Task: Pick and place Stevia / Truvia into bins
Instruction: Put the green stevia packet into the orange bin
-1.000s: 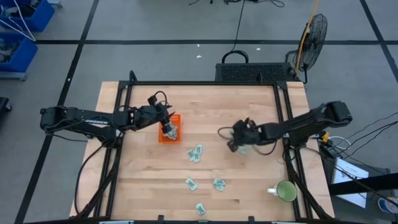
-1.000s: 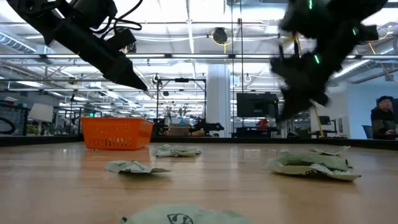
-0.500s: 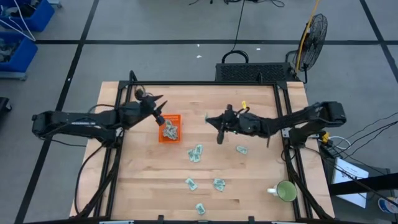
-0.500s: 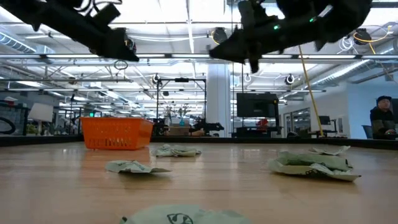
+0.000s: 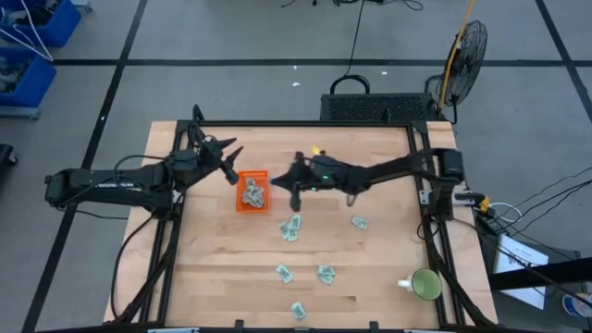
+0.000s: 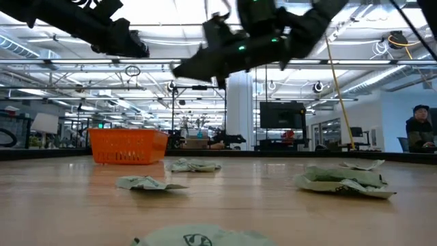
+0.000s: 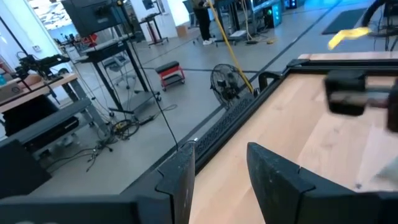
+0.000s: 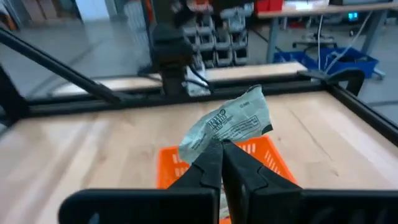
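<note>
The orange bin (image 5: 252, 191) sits left of the table's middle and holds a few pale green sachets (image 5: 252, 193). My right gripper (image 5: 294, 185) hangs in the air just right of the bin, shut on one crumpled sachet (image 8: 227, 123); the bin (image 8: 264, 155) shows just beyond it. My left gripper (image 5: 227, 153) is open and raised, off the bin's far left corner; its fingers (image 7: 273, 177) stand apart with nothing between them. Several more sachets lie flat on the table (image 5: 290, 228) (image 5: 359, 222) (image 5: 283, 273) (image 5: 325, 274). My right gripper pinches the crumpled sachet by its lower edge (image 8: 214, 142) between the two fingertips (image 8: 239, 165). The fingers reach roughly level from the table's right. The sachet is lifted clear of the table and sticks out past the fingertips toward the bin.
A round green mug (image 5: 425, 284) stands near the table's near right corner. Another sachet (image 5: 298, 310) lies at the near edge. In the low view the bin (image 6: 128, 147) and loose sachets (image 6: 194, 165) (image 6: 341, 181) show on the wood. A person (image 6: 420, 130) sits far behind.
My right gripper rose from the sachets on the table's right side and travelled left toward the bin, carrying one sachet. My left gripper drew back from over the bin, up and toward the far left. The other sachets stayed put.
</note>
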`<state>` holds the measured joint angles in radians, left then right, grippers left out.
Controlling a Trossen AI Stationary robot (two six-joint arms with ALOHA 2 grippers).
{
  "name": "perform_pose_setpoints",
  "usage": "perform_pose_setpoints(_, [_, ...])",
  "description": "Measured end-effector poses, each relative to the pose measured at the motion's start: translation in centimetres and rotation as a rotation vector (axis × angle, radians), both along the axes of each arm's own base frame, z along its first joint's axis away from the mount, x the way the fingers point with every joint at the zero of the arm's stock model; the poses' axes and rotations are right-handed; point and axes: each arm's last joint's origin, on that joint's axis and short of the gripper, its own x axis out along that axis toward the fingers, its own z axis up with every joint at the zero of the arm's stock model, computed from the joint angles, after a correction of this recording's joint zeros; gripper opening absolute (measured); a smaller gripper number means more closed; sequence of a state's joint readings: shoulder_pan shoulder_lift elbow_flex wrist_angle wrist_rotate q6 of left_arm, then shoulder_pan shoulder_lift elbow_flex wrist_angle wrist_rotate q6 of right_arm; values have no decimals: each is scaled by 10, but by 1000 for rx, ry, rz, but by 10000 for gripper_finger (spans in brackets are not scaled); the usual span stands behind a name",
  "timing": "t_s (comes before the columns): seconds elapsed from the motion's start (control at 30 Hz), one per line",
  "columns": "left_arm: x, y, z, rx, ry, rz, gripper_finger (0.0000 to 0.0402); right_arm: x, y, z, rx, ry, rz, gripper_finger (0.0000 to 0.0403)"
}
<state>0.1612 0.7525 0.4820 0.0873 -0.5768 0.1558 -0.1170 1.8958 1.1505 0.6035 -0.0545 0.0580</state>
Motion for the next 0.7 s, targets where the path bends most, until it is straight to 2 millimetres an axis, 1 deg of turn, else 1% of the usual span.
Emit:
perform_pose_setpoints(0.07, [0,0,0,1,-3,0,154,17,-3,-4,-12,10,1,0])
perform_pose_setpoints(0.17, [0,0,0,3,-3,0,154,40,-5,-17,-33,20,9,0])
perform_pose_setpoints(0.27, [0,0,0,-1,3,0,154,54,-5,-34,-34,43,16,0])
perform_pose_setpoints(0.33, [0,0,-1,-3,15,-1,154,58,-5,-45,-35,80,18,0])
perform_pose_setpoints(0.43, [0,0,-2,-5,19,-1,154,63,-7,-56,-41,148,20,0])
perform_pose_setpoints(0.53, [-1,0,-2,-7,23,0,154,64,-10,-59,-47,206,20,3])
perform_pose_setpoints(0.7, [-1,0,-3,-35,10,5,154,61,-10,-64,-42,257,21,19])
